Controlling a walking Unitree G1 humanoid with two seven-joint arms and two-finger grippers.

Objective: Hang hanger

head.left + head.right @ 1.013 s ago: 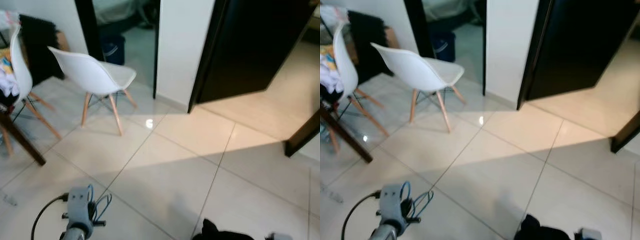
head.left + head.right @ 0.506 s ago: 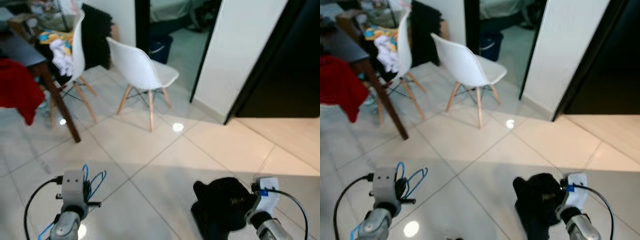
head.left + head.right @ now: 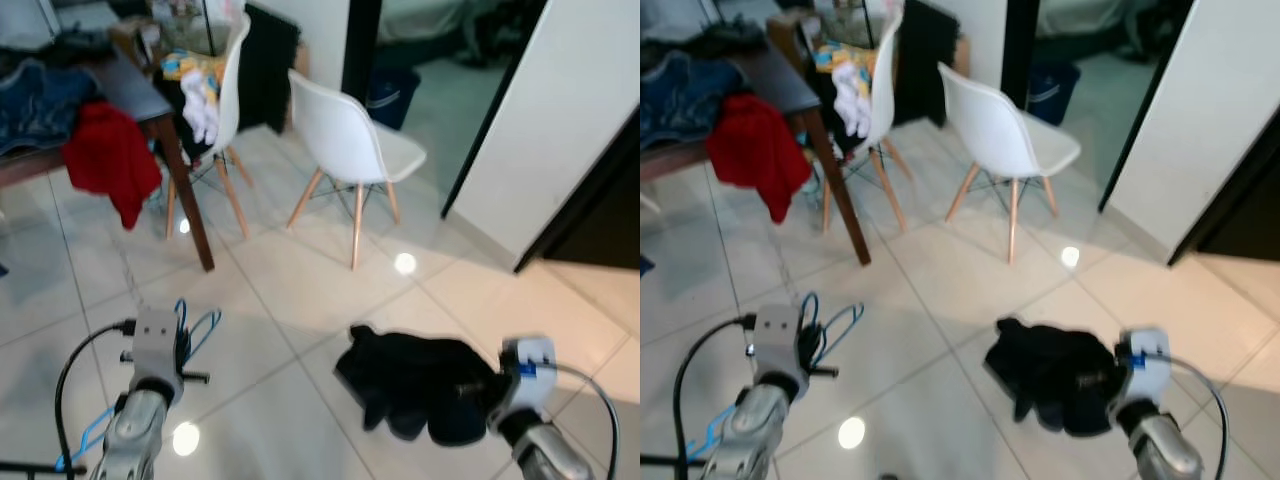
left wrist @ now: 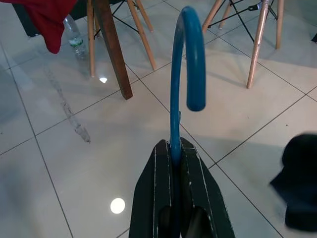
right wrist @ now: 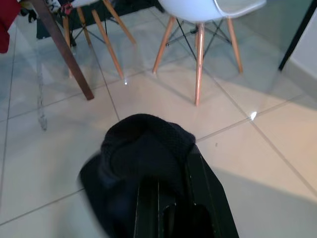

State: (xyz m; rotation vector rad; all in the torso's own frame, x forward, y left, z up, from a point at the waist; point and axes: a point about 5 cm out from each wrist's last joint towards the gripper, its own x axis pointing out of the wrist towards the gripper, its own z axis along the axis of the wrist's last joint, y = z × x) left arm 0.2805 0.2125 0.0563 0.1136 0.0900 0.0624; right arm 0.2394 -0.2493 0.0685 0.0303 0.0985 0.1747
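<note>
— Here, what is each arm carrying?
— Left gripper (image 4: 174, 156), jaws clamped on the blue hanger (image 4: 184, 74), hook raised for hanging; right gripper (image 5: 171, 186) — jaws pinching a black garment (image 3: 420, 380) above the floor.

Your left gripper (image 4: 173, 153) has its fingers (image 4: 156, 183) clamped on the blue hanger (image 4: 181, 74), hook upright at frame centre.
</note>
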